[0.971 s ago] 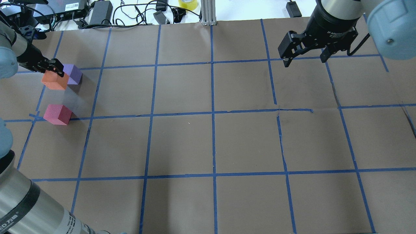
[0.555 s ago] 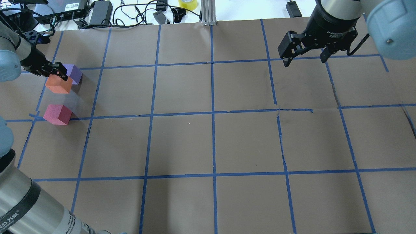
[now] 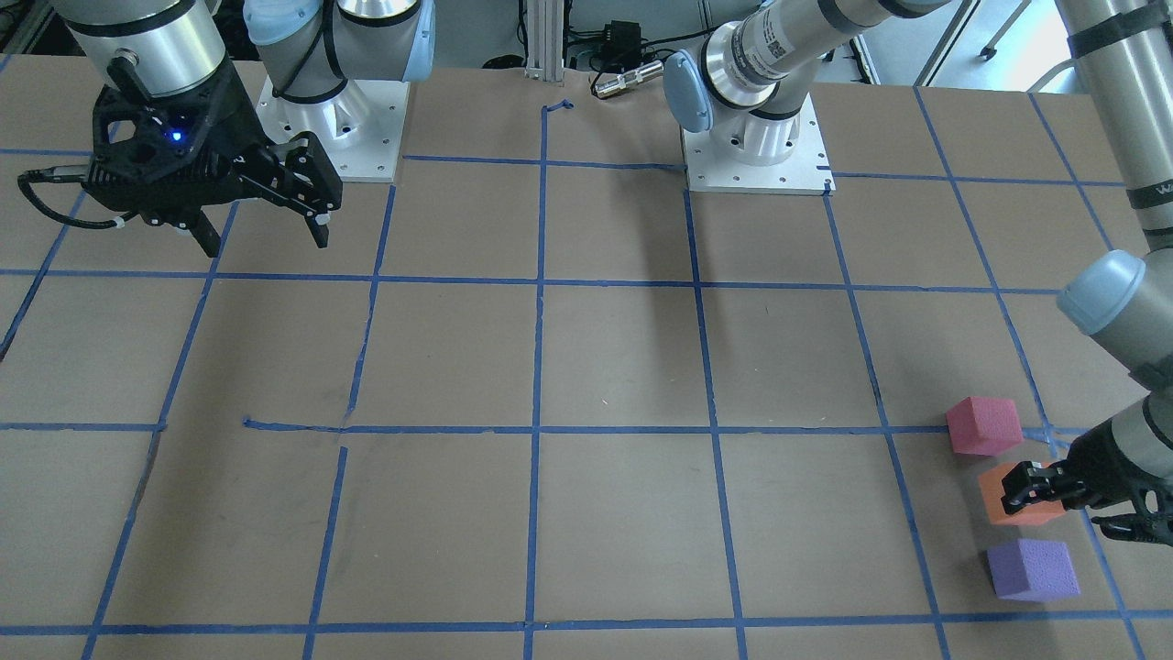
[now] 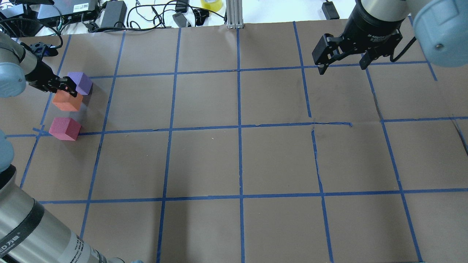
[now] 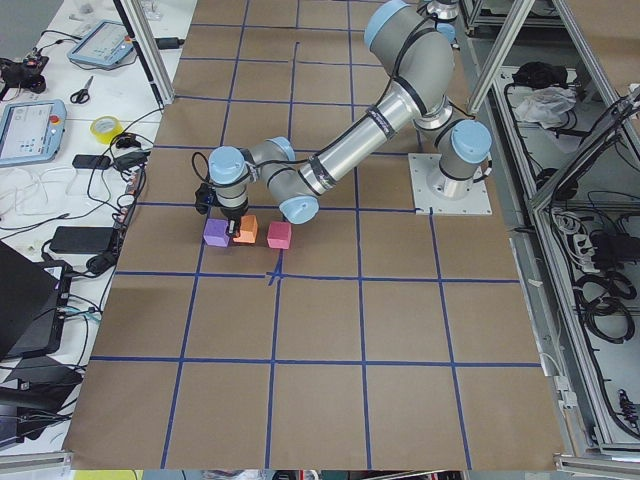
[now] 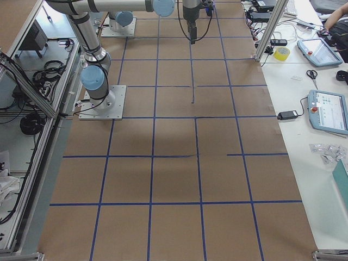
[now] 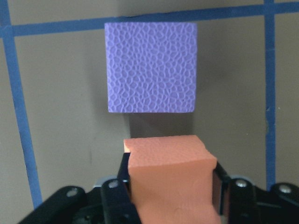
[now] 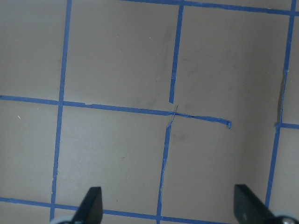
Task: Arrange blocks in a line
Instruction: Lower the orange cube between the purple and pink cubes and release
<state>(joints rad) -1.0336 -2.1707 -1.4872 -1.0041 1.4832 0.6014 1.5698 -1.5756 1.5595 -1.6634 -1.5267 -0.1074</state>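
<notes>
Three small foam blocks sit near the table's far left. The orange block (image 4: 67, 101) lies between the purple block (image 4: 81, 82) and the pinkish-red block (image 4: 65, 128). My left gripper (image 4: 67, 88) is shut on the orange block, whose sides bulge between the fingers in the left wrist view (image 7: 170, 179); the purple block (image 7: 152, 67) lies just ahead of it, apart. In the front view the row runs pinkish-red (image 3: 983, 425), orange (image 3: 1003, 495), purple (image 3: 1033, 569), with my left gripper (image 3: 1035, 490) on the orange one. My right gripper (image 4: 342, 64) is open and empty, high over the far right.
The table (image 4: 237, 157) is brown paper with a blue tape grid. Cables, power bricks and a yellow tape roll (image 4: 211, 4) lie beyond the far edge. A metal post (image 4: 233, 14) stands at the far middle edge.
My left gripper has moved the orange block toward the near side, away from the purple block and closer to the pinkish-red one. The right arm has not moved.
</notes>
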